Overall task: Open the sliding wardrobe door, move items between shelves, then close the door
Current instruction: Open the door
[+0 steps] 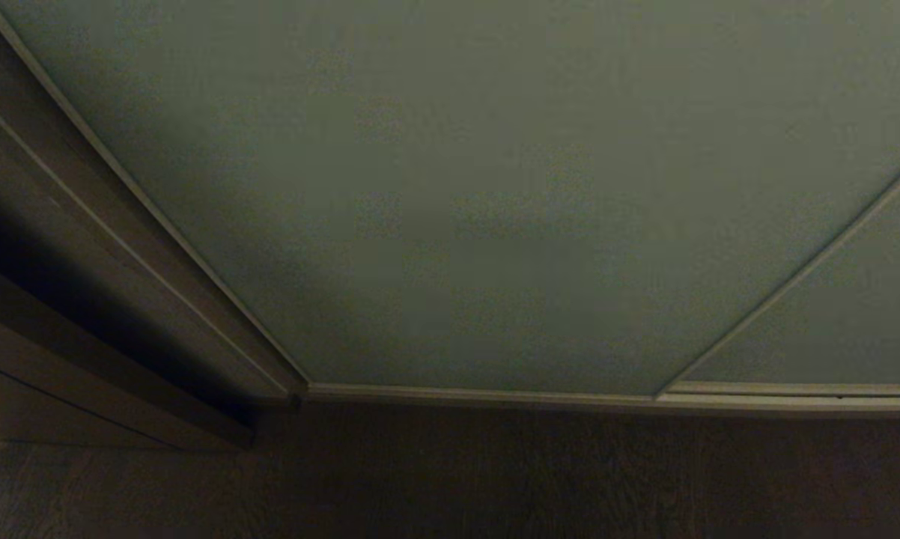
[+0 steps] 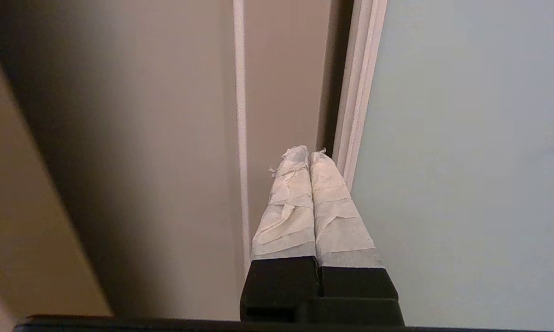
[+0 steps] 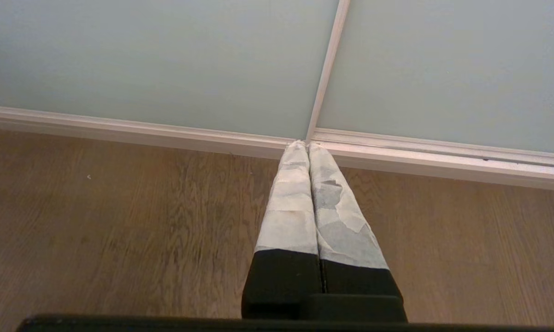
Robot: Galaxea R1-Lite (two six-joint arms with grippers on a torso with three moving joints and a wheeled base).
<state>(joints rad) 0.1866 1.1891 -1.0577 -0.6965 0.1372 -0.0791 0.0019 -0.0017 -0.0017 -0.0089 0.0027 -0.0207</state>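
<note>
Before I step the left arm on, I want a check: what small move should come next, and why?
Probably ease the shut left gripper into the dark gap beside the sliding wardrobe door's cream frame edge. The door looks closed against the brown frame, and the tips point just beside that edge. The right gripper hangs shut over the floor.

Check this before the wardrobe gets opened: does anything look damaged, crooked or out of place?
Nothing stands out. The sliding wardrobe door sits shut, its frame straight. The only wear is frayed white tape on the shut fingers of the left gripper and on the right gripper.
</note>
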